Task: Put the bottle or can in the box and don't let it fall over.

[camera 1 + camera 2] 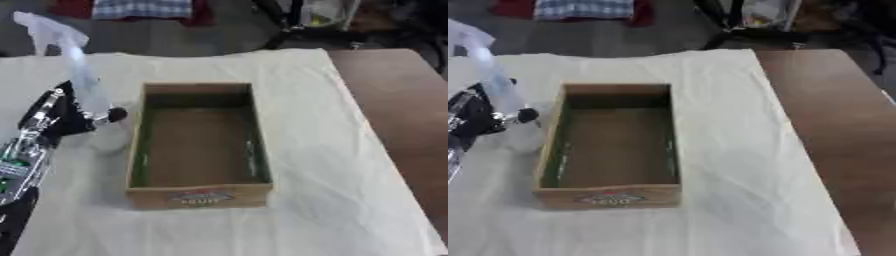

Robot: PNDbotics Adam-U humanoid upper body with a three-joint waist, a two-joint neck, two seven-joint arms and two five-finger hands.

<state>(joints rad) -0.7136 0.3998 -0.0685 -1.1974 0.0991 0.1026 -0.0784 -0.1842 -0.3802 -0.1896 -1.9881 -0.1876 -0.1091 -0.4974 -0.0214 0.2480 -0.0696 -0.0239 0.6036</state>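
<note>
Left robot hand [66,117] curled round a clear, tall spray bottle [79,70], standing upright on the tabletop [350,165]. Open box [199,145] sits just right of the robot hand, empty. Risk: bottle is top-heavy, could clip the near wall or tip when released. Right robot hand unseen.

The left hand [66,117] hides the spray bottle's [80,70] middle; its base blurs into the white cloth [332,165] beside the box [198,195], whose label is unreadable.
</note>
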